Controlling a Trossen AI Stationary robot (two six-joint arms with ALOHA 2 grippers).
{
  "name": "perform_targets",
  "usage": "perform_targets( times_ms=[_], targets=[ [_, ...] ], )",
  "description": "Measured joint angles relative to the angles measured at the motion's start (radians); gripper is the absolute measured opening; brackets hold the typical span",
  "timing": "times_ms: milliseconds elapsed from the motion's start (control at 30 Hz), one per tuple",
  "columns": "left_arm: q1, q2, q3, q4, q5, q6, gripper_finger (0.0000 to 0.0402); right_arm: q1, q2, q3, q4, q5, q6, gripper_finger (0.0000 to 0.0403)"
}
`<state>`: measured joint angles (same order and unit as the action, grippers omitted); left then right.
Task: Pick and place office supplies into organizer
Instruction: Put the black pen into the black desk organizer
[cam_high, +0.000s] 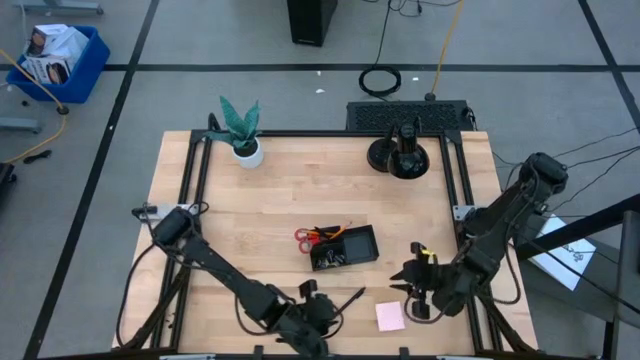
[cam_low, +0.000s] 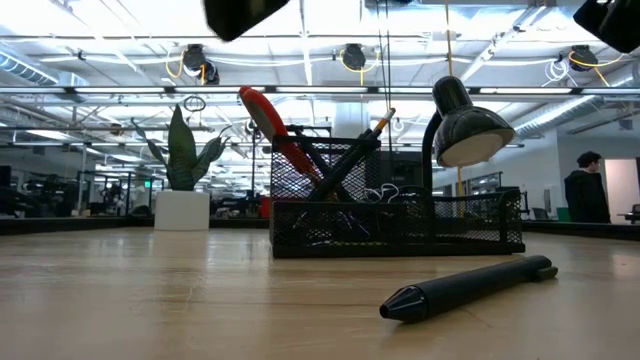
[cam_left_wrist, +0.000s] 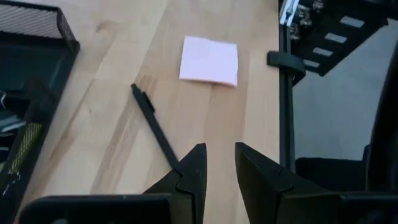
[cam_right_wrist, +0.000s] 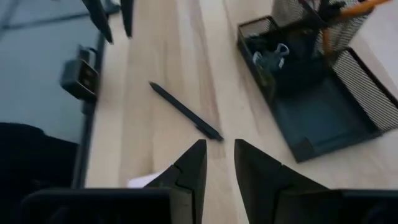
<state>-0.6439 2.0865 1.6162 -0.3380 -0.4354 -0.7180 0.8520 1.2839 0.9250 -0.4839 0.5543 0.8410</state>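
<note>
Pincers, both arms: each stands with its jaws a narrow gap apart and grasps nothing. Left pincer (cam_left_wrist: 216, 163) hangs over the near edge of the tabletop (cam_high: 250, 220), above the near end of the loose pen (cam_high: 350, 298). Right pincer (cam_right_wrist: 217, 160) hangs near the near right corner, above the bare wood just beyond the pink pad (cam_high: 390, 316).

Pen: lies flat on the tabletop near the near edge, apart from the organizer (cam_high: 343, 248) and just beside the pad without touching it.

Pad: lies flat close to the near edge, between the two pincers.

Organizer: black mesh tray near the middle of the tabletop. Its cup section holds the red-handled scissors (cam_high: 308, 237) and an orange pencil (cam_high: 332, 232), both leaning. A low compartment beside the cup holds small clips (cam_right_wrist: 272, 55). The wide flat compartment shows nothing in it.

Plant (cam_high: 241, 127): stands in a white pot at the far left of the tabletop.

Lamp (cam_high: 400, 155): stands on a round black base at the far edge, right of centre.
</note>
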Motion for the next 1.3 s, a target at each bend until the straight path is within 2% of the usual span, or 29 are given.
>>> perform_targets(
  times_ms=[133,333,467,667,967,1300],
  targets=[
    [0.012,0.022,0.072,-0.054,0.013,-0.007,0.0088,0.001,-0.048,-0.065,0.125,0.049,-0.042,0.0073],
    [0.018,0.024,0.076,-0.123,0.016,-0.074,0.0088,0.001,-0.112,-0.146,0.316,0.177,-0.164,0.0073],
    [0.029,0.046,0.077,-0.121,0.029,-0.099,0.0088,0.001,-0.137,-0.172,0.469,0.205,-0.263,0.0073],
    [0.067,0.117,0.076,-0.083,0.116,-0.1,0.0088,0.001,-0.145,-0.177,0.615,0.205,-0.407,0.0073],
    [0.084,0.123,0.075,-0.072,0.097,-0.065,0.0088,0.001,-0.143,-0.176,0.641,0.203,-0.442,0.0073],
    [0.094,0.156,0.075,-0.049,0.141,-0.077,0.0088,0.001,-0.143,-0.176,0.639,0.201,-0.442,0.0073]
  ],
)
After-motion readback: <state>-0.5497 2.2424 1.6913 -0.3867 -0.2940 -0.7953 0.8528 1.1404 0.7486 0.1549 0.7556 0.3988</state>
